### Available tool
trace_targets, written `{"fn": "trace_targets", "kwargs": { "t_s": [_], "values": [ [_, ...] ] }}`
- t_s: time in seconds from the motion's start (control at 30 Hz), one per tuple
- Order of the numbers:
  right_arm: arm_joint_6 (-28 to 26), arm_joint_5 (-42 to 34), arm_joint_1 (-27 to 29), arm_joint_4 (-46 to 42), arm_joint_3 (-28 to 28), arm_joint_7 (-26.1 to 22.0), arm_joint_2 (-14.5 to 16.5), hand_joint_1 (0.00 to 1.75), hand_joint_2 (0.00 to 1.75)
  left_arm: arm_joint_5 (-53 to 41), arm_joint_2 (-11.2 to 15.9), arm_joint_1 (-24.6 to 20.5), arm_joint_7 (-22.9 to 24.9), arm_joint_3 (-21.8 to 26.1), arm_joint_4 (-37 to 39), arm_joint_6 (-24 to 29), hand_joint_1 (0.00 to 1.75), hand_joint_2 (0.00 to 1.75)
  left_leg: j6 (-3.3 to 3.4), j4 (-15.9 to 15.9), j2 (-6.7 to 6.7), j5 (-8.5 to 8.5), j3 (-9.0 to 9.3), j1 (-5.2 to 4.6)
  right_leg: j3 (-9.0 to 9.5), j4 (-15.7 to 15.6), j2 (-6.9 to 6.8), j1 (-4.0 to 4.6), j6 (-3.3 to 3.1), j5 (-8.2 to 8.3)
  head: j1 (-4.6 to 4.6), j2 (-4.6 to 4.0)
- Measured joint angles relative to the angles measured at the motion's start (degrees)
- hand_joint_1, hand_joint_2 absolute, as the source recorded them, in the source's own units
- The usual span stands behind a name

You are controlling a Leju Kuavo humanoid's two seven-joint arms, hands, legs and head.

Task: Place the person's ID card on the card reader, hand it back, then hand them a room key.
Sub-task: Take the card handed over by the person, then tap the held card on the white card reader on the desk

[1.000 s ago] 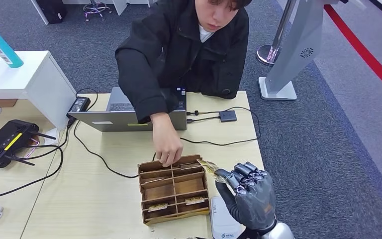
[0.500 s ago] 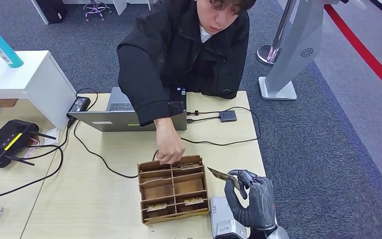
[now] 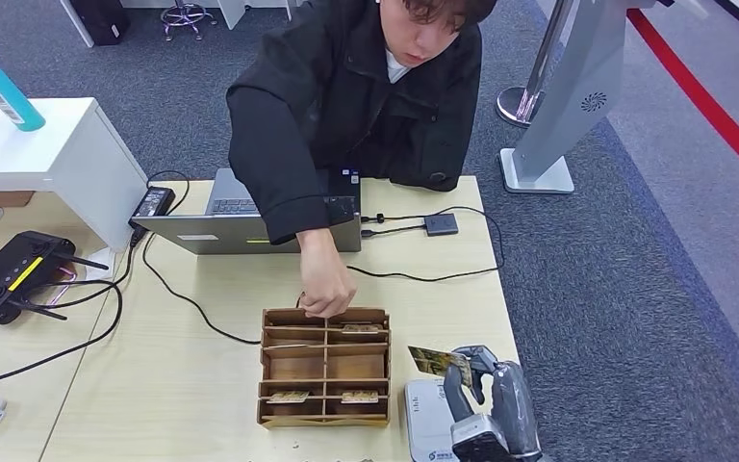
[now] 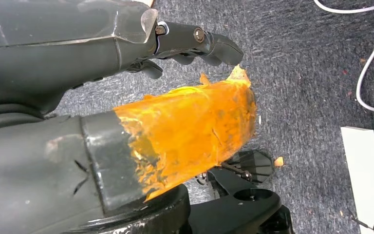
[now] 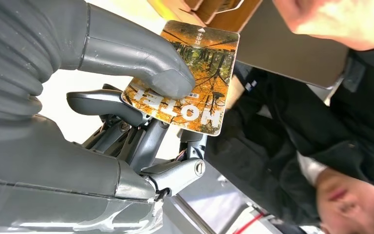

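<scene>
— What is seen from the head view?
— The right hand (image 3: pixel 489 399) is raised at the table's near right corner, and a room key card (image 3: pixel 430 361) is pinched in it, just right of the wooden compartment box (image 3: pixel 324 368). A white card reader (image 3: pixel 427 433) lies on the table (image 3: pixel 192 356) just beside the hand. The person's hand (image 3: pixel 327 289) is placed at the box's far edge, in front of a laptop (image 3: pixel 241 226).
— And what is added by the right wrist view?
— The card's face: an orange autumn scene printed with "HOTEL" (image 5: pixel 195 78). It is clamped between the thick thumb (image 5: pixel 141 61) and the darker fingers beneath.
— The left hand?
— The left hand (image 4: pixel 126 97) is shown in its own wrist view over grey carpet (image 4: pixel 297 63), its thumb wrapped in torn orange tape. Nothing is held, and the fingers are seen loosely apart.
</scene>
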Motion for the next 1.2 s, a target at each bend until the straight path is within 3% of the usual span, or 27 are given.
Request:
{"fn": "trace_targets", "kwargs": {
  "t_s": [0.27, 1.2],
  "values": [
    [2.2, -7.1, 2.0, 0.3, 0.3, 2.4, -2.6, 1.75, 1.75, 0.2, 0.0, 0.1, 0.0, 0.0, 0.0, 0.0, 0.00, 0.00, 0.00, 0.0, 0.00, 0.00, 0.00, 0.00, 0.00, 0.0, 0.00, 0.00, 0.00, 0.00, 0.01, 0.00],
    [3.7, -10.5, 1.1, 6.4, 6.5, 12.0, -9.1, 1.75, 1.75, 0.6, 0.3, 0.4, 0.0, 0.0, 0.0, 0.1, 0.00, 0.00, 0.00, 0.0, 0.00, 0.00, 0.00, 0.00, 0.00, 0.0, 0.00, 0.00, 0.00, 0.00, -0.01, 0.00]
  ]
}}
